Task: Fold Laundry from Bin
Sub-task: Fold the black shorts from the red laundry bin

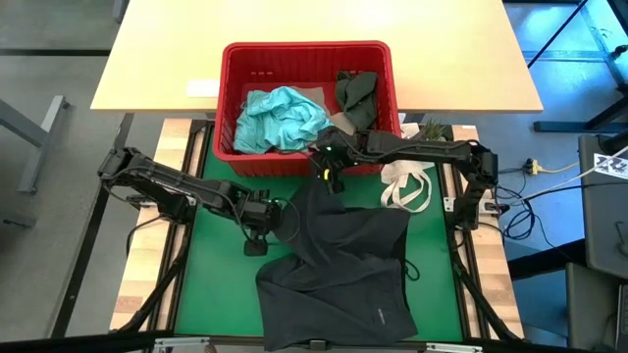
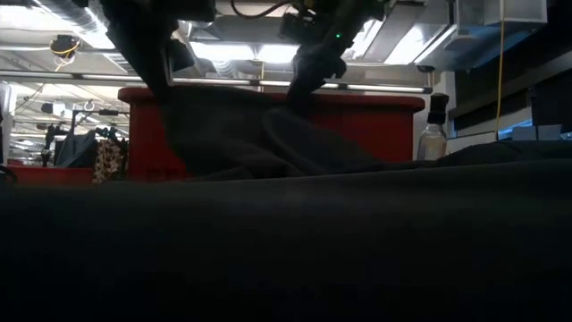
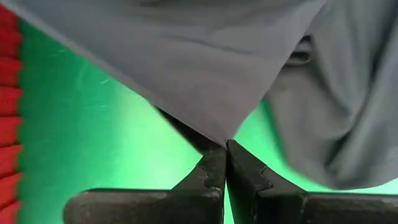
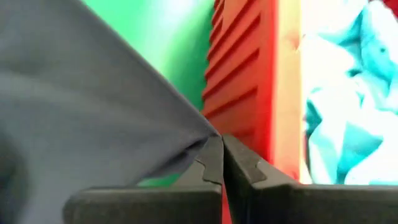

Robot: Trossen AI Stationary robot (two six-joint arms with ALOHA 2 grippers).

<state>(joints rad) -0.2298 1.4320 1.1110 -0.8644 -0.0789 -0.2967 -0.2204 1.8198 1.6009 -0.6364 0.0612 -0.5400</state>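
Your left gripper is pinching the dark grey cloth garment over the green mat; your right gripper is clamping its other corner. The red slotted plastic bin is holding a light teal garment.

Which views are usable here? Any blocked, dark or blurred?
High view: evenly lit, sharp, dark garment and red bin clear. Low view: mostly blocked by dark cloth close to the lens, backlit by ceiling lights. Left wrist view: cloth soft, green mat bright. Right wrist view: teal garment overexposed, blurred.

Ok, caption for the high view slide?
Both grippers, left and right, pinch a dark grey cloth garment over the green mat beside the red plastic bin.
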